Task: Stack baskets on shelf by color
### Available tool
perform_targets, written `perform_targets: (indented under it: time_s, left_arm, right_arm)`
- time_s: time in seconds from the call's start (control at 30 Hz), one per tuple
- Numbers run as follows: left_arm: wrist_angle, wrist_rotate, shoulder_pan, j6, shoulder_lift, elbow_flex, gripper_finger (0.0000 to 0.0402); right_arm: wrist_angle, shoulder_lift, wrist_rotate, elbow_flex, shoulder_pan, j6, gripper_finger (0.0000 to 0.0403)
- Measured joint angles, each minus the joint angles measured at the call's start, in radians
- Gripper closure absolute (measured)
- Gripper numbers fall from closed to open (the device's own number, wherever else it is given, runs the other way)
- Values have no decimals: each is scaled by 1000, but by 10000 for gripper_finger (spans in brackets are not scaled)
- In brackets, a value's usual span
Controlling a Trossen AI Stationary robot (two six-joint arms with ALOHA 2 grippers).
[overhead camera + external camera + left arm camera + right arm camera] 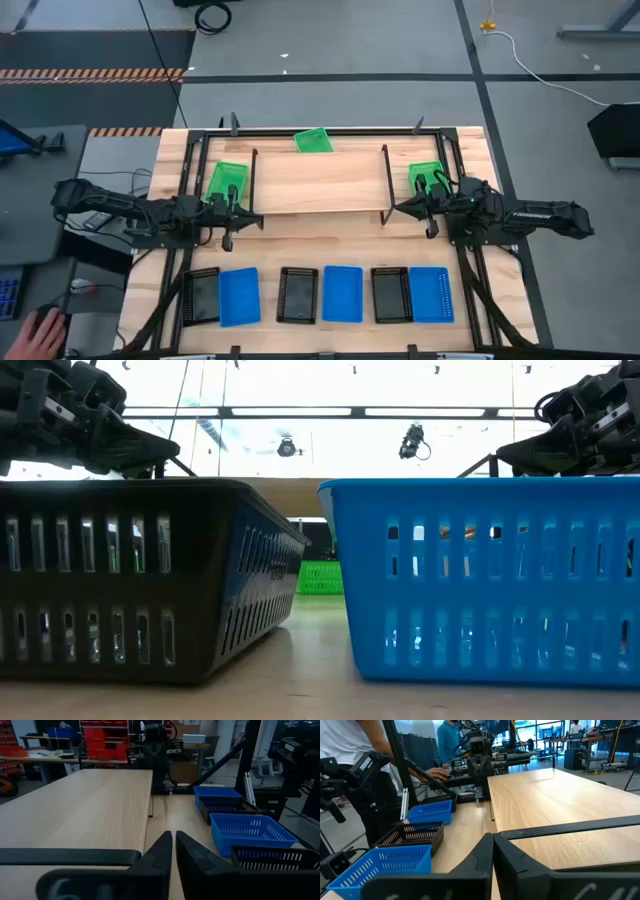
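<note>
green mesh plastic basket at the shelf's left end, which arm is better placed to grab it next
Left. The left claw sits right beside that green mesh plastic basket, while the right claw is across the wooden plank shelf at its other end.

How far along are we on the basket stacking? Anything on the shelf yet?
Nothing is stacked: the shelf top is bare. Three black and three blue baskets sit in a front row; three green baskets lie beside and behind the shelf. The left gripper and right gripper are at the shelf's ends, jaws shut, empty. All sorting remains.

Both arms matte black, jointed links with loose black cables; left gripper and right gripper have tapered black fingers.
</note>
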Motion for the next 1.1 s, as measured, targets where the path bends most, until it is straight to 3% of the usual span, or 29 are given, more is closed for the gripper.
perform_targets:
  time_s: [1.1]
  left_arm:
    - [0, 0, 0, 0, 0, 0, 367]
  right_arm:
    - [0, 0, 0, 0, 0, 0, 386]
